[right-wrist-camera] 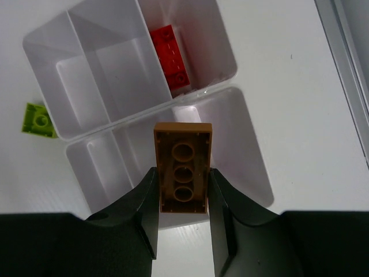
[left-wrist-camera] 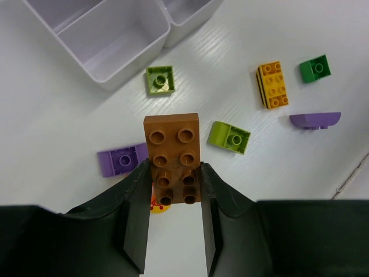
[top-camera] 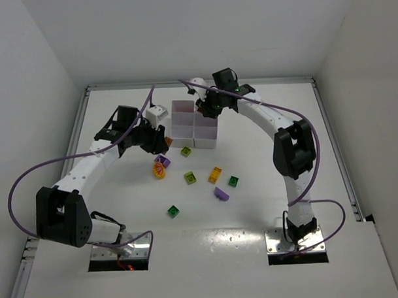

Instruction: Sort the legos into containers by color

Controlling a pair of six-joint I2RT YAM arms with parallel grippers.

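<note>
R claw [right-wrist-camera: 182,176] pinches a brown lego [right-wrist-camera: 183,151] over a bare tray [right-wrist-camera: 233,138] cell, prob. for drop; L claw [left-wrist-camera: 174,173] pinches a 2nd brown brick [left-wrist-camera: 172,141] above loose legos [left-wrist-camera: 229,137], prob. bound for same cell.

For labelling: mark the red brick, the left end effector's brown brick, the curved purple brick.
red brick [right-wrist-camera: 170,56]: right wrist view, middle of top face.
brown brick [left-wrist-camera: 172,154]: left wrist view, studded top centre.
curved purple brick [left-wrist-camera: 315,120]: left wrist view, centre.
</note>
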